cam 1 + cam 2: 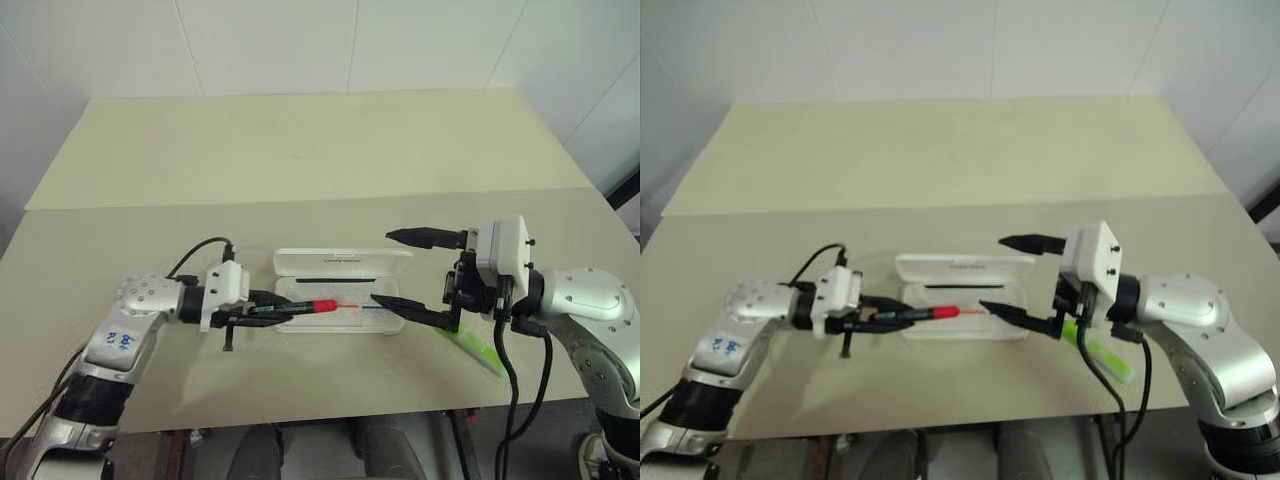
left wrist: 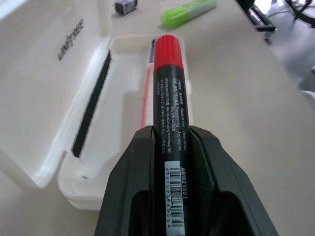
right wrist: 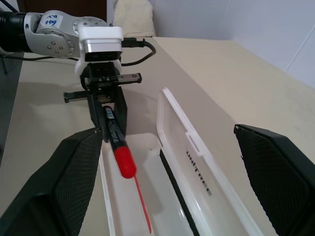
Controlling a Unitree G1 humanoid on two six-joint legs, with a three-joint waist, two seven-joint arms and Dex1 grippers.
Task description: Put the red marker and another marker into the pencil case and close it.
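The pencil case (image 1: pixel 343 263) lies open at the table's middle, its lid with "UNITREE" lettering tilted up behind the tray (image 2: pixel 123 103). My left gripper (image 1: pixel 285 310) is shut on the black barrel of the red marker (image 1: pixel 315 306) and points right. The marker's red cap (image 3: pixel 124 162) hangs over the tray's left end. My right gripper (image 1: pixel 383 267) stands wide open over the case's right end, with nothing between its fingers. The other marker, a lime-green highlighter (image 1: pixel 1100 352), lies on the table right of the case, partly under my right wrist.
A small dark grey stubby object (image 2: pixel 125 6) lies beyond the case near the highlighter (image 2: pixel 189 12). The tan table (image 1: pixel 300 150) stretches far behind the case to a white wall. Its front edge (image 1: pixel 300 418) runs close below both arms.
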